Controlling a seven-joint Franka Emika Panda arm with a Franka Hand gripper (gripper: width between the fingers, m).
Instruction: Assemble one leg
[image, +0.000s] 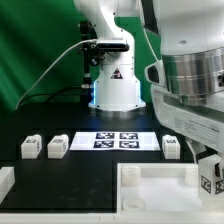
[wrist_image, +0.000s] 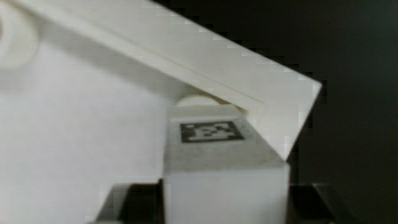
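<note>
Leg (wrist_image: 221, 160) in end effector (wrist_image: 221, 198) sits partly behind tray (wrist_image: 249, 82) corner

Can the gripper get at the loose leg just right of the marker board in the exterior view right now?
Probably not yet: the gripper seems shut on another leg. The loose leg lies uncovered, so once the jaws are free it looks reachable.
</note>
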